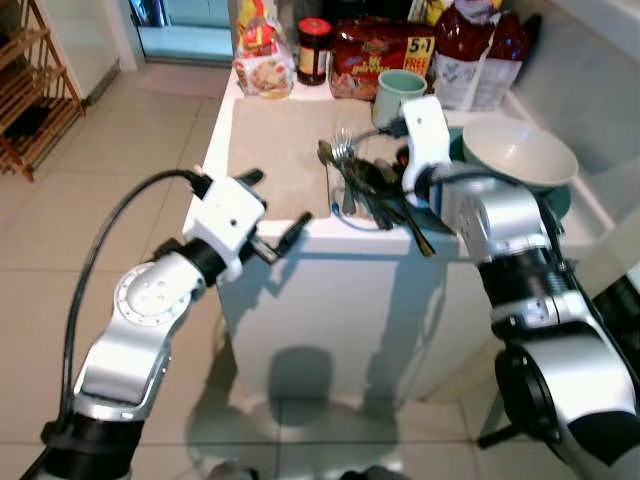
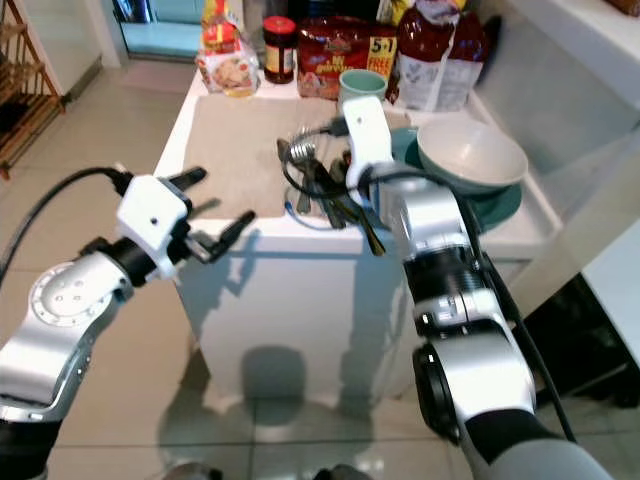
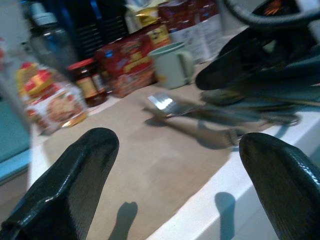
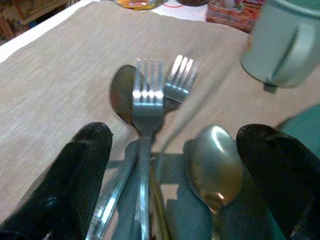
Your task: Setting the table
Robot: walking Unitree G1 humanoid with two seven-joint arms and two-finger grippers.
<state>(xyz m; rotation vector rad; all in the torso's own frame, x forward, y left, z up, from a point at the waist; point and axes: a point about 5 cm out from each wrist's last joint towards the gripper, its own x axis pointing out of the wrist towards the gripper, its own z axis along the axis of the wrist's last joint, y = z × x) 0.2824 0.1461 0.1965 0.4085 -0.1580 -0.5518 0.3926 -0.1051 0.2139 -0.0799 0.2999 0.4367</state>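
A pile of cutlery (image 1: 345, 165), forks and spoons, lies at the right edge of a beige placemat (image 1: 270, 145) on the white table (image 1: 330, 235). My right gripper (image 4: 170, 185) is low over the pile and open. One finger sits on each side of a fork (image 4: 147, 95) and a spoon (image 4: 215, 162), and nothing is clamped. A white bowl (image 1: 518, 152) rests on a teal plate (image 1: 562, 200) at the right. A pale green mug (image 1: 398, 95) stands behind the cutlery. My left gripper (image 1: 275, 208) hangs open at the table's front left edge, pointing across the placemat.
Along the back of the table stand a snack bag (image 1: 263, 60), a dark jar (image 1: 313, 50), a red packet (image 1: 380, 55) and a large bag (image 1: 480, 50). A wooden rack (image 1: 30, 90) stands on the tiled floor at the far left. A white counter runs along the right.
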